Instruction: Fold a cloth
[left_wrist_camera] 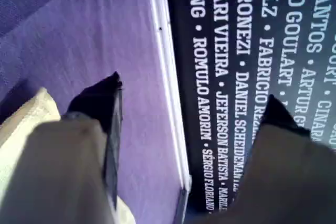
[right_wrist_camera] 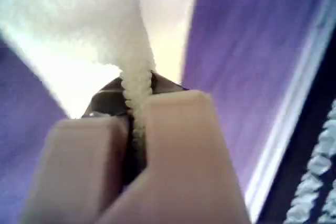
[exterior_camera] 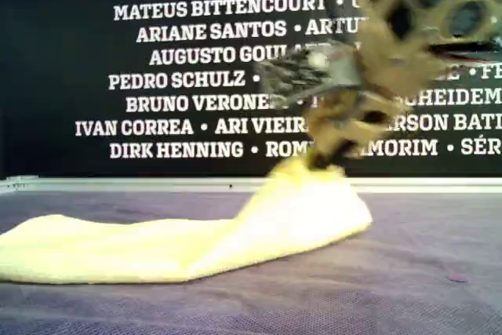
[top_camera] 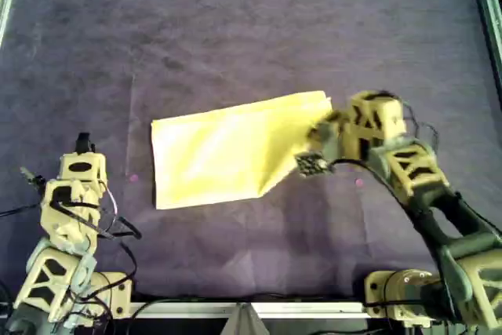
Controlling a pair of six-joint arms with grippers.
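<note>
Purple felt (top_camera: 235, 37) covers the whole work table, framed by a pale rail, with a black banner of white names (exterior_camera: 196, 76) standing behind it in the exterior view.

Your biggest item on it is the cloth (top_camera: 220, 154), pale yellow, lying near the middle of the table in the overhead view. Most of it rests flat, but its end toward the overhead view's right is raised off the felt. In the exterior view that end rises in a soft hump (exterior_camera: 306, 209) up to a pinched peak.

Next in size, the arm at the overhead view's right reaches in over that raised end. It carries my second gripper (right_wrist_camera: 137, 103), whose jaws are closed tight on an edge of the cloth, with the fabric squeezed into a thin ridge between them.

The other arm sits folded back at the overhead view's lower left, well apart from the cloth there. My first gripper (left_wrist_camera: 191, 103) has its jaws spread wide with nothing between them; a pale yellow patch shows beside one finger (left_wrist_camera: 100, 103), though you cannot tell whether it touches.

Judging progress, you are early in the fold: one end is gripped and lifted, and no folded layer is visibly laid down. Carrying it across, laying it and releasing remain
</note>
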